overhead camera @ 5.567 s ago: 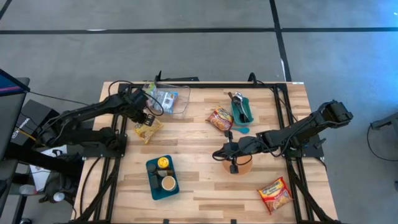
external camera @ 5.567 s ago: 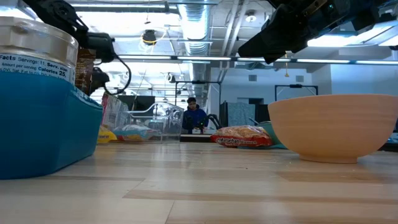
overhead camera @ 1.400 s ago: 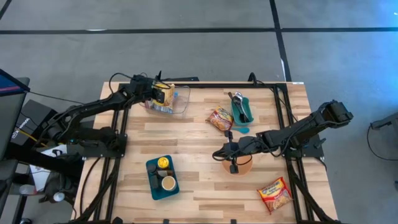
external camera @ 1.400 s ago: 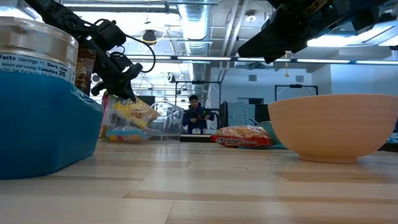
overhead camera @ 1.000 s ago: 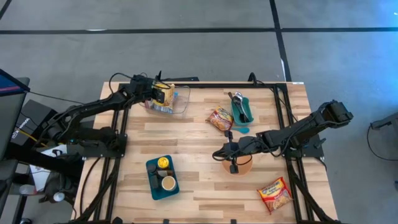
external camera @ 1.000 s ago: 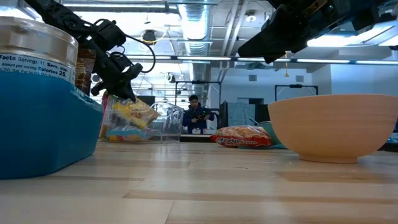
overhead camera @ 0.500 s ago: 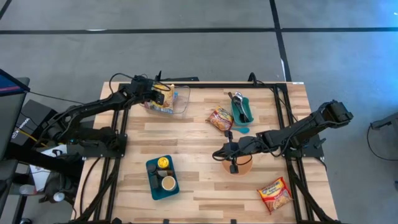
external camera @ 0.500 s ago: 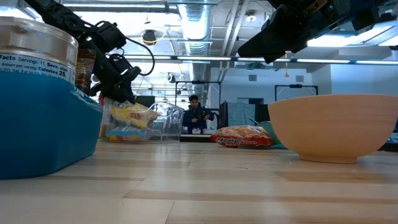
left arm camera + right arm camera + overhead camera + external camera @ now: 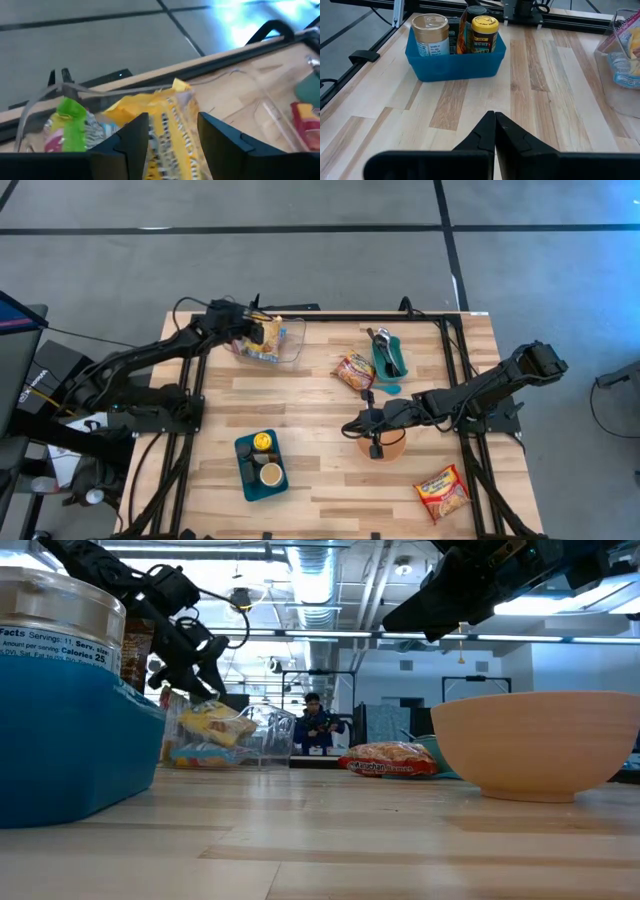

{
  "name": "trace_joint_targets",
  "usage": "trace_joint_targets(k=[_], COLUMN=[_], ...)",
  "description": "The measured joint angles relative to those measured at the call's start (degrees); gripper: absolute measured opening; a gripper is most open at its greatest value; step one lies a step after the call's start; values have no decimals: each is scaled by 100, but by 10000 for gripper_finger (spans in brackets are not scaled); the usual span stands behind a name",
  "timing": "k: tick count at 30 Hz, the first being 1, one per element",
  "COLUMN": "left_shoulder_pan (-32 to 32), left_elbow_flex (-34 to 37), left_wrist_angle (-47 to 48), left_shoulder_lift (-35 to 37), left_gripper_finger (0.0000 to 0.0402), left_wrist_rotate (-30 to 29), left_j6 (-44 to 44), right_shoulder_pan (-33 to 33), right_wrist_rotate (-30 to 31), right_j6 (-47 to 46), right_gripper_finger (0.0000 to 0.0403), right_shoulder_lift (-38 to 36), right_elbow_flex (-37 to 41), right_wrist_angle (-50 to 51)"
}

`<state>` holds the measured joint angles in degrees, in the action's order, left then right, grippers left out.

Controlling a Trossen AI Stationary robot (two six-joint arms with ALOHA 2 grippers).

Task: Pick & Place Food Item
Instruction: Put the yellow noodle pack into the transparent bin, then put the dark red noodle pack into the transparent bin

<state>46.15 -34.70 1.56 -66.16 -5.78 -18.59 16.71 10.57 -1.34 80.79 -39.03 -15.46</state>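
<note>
Placing: yellow snack bag (image 9: 165, 125) sits in clear bin (image 9: 285, 352) at table's far left corner, on top of other packets (image 9: 70, 125); looks dropped, drop-off prob. done.
Left gripper (image 9: 252, 330): over bin, fingers spread either side of bag, not pinching it. Left to do: lift clear, retract.
Right gripper (image 9: 494, 131): fingers pressed together, empty, hovering by tan bowl (image 9: 385, 444), idle.
Around: ramen pack (image 9: 354, 370) + teal tray (image 9: 388, 365) mid-table, blue tub w/ cans (image 9: 260, 463), 2nd ramen pack (image 9: 442, 490) near right edge.
In the way: bin wall close to fingers; else nothing obvious.
Bkgd: person (image 9: 313, 725) far behind table.
</note>
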Motion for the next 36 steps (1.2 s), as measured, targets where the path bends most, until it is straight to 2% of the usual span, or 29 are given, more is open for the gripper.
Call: trace_joint_targets(k=[12, 17, 23, 36], left_shoulder_pan=[-127, -395, -1029, -2801], left_elbow_flex=[-2, -2, -2, -2], left_wrist_angle=[-70, -265, -450, -822], left_shoulder_lift=[833, 1255, 1490, 1483], left_gripper_finger=[134, 110, 79, 34], left_wrist_rotate=[7, 316, 466, 460], left_j6=[-30, -32, -32, 52], right_shoulder_pan=[0, 2, 1, 1], right_wrist_rotate=[1, 0, 0, 0], right_j6=[26, 26, 26, -2], right_gripper_finger=[0, 0, 0, 0], right_shoulder_lift=[0, 0, -1, 0], right_elbow_flex=[2, 0, 0, 1], right_wrist_angle=[17, 17, 17, 37])
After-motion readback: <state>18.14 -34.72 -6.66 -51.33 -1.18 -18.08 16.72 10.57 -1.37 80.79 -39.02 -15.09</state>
